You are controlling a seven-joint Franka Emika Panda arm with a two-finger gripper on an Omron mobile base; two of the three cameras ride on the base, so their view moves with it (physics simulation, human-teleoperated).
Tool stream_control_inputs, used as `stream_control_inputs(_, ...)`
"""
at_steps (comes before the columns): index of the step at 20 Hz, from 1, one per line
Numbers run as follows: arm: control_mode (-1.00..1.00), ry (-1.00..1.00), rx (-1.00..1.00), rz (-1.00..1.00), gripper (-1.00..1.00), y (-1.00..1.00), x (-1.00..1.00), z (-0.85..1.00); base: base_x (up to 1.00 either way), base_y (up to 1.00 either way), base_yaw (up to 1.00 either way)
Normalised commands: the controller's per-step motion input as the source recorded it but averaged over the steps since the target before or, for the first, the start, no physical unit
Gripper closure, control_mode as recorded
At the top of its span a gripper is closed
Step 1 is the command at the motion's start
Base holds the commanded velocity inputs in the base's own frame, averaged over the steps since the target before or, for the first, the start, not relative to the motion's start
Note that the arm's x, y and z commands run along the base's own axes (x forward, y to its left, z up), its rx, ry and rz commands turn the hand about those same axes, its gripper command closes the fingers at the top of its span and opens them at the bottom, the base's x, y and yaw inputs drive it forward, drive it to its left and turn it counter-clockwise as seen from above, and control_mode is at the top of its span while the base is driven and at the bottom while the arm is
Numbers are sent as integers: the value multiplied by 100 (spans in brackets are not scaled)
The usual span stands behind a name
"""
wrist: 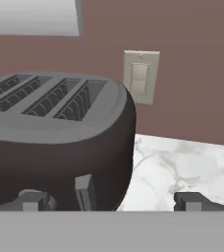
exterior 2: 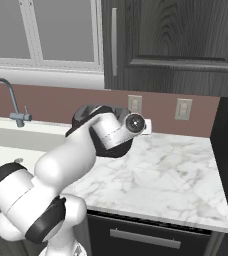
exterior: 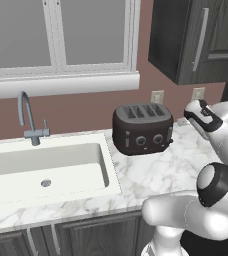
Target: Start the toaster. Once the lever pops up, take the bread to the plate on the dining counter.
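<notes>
On the marble worktop, left base view: the dark glossy rounded toaster (exterior: 142, 128) stands right of the white sink (exterior: 46, 172), close under the brown wall; its long axis runs left to right along the wall, four slots facing up, the two round silver-rimmed knobs facing the camera
Lever, left base view: a small tab (exterior: 170, 134) sticks at the right of the toaster's long front; its height on the slot is hard to read
Hidden, left base view: the white arm's wrist sits just right of the toaster, its fingertips not made out; slot contents too dark to tell
Right base view: the arm's white elbow and dark joint cover much of the toaster (exterior 2: 81, 117), dark parts showing around them; the grey-veined marble worktop (exterior 2: 171, 175) lies to the right
Hand view: the toaster (wrist: 60, 142) is seen from its long front, slots running away to the upper right, its left part cut off by the frame; the lever (wrist: 86, 192) stands low on that front
Gripper, hand view: gripper (wrist: 111, 201) with fingers spread wide, the lever between the two tips, nearer the left one, not pinched
</notes>
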Motion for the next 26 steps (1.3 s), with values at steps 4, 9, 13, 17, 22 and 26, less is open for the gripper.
stream_control_inputs(4,-100,-3,0,-1,-100,1,-3,36,0,0,0)
stream_control_inputs(9,-100,-3,0,-3,-100,11,-5,31,0,0,0)
stream_control_inputs(13,-100,-3,0,-5,-100,14,-2,31,0,0,0)
stream_control_inputs(17,-100,-2,0,-7,-100,19,0,17,0,0,0)
stream_control_inputs(22,-100,-3,0,-8,-100,21,0,4,0,0,0)
stream_control_inputs(26,-100,-6,0,-9,-100,21,0,5,0,0,0)
